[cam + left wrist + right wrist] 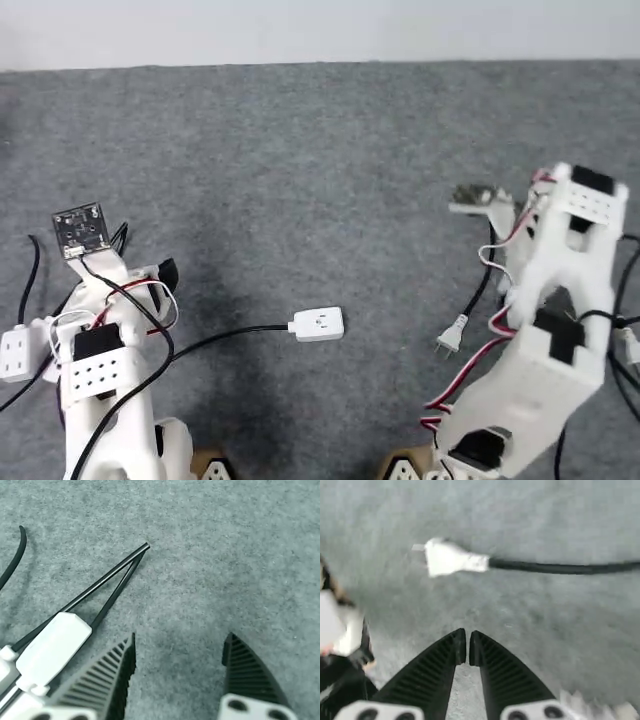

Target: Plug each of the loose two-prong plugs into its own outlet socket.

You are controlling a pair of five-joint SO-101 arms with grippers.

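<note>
I am holding my left hand (176, 667) spread wide above the grey surface (300, 180). My right hand (468, 649) is pressed together, with one white plug (451, 560) lying just beyond its tips, untouched. Three white sockets are lying here: one (318, 323) mid-surface, two (12, 352) far left.

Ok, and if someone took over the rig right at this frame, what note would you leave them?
The left hand is open and empty over the grey mat.
The right hand is shut and empty, short of the plug.
The plug lies loose on the mat beside the right arm.
The centre socket lies mid-table with its slots empty. Two more sockets lie by the left arm.
Done: nothing plugged in.
Left: grasp the plug and seat it in a socket. I can make out another loose plug at the far right.
</note>
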